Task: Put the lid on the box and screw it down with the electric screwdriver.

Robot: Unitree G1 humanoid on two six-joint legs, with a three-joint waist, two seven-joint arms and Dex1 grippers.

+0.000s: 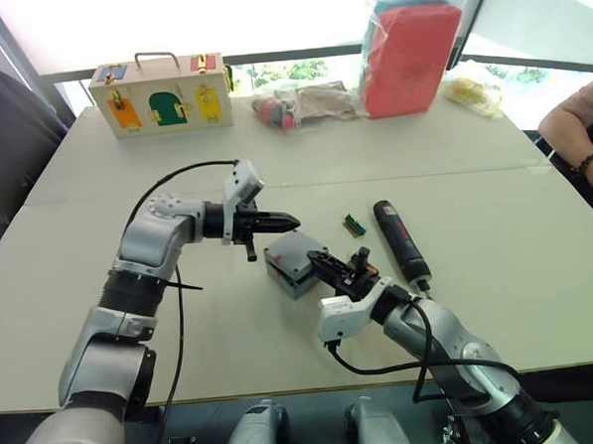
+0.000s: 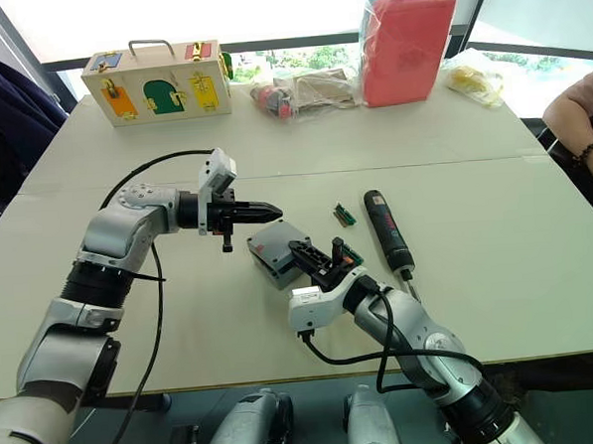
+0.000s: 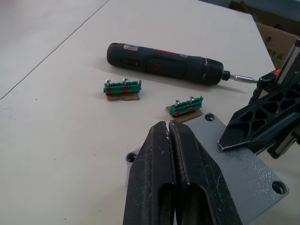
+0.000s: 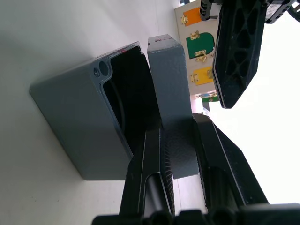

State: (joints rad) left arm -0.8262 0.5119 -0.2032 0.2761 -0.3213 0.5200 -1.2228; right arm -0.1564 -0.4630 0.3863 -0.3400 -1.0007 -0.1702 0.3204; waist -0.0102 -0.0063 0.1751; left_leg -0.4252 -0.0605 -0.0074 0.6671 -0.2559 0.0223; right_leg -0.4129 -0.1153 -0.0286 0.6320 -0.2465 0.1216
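Observation:
The grey box (image 1: 292, 282) sits mid-table. The lid (image 4: 171, 93) lies over it, tilted, so the box (image 4: 79, 122) still gapes open along one side in the right wrist view. My right gripper (image 1: 319, 263) is shut on the lid's edge, a finger on each face. My left gripper (image 1: 289, 221) is shut and empty, hovering just above the lid's (image 3: 243, 173) far left corner. The electric screwdriver (image 1: 401, 238) lies flat on the table right of the box, with its bit toward me.
Two small green blocks (image 3: 122, 87) (image 3: 186, 106) lie between box and screwdriver. At the table's far edge stand a wooden case (image 1: 161, 95), plastic bags (image 1: 305, 104) and a red pack (image 1: 407, 57). A person's arm (image 1: 580, 132) is at the right edge.

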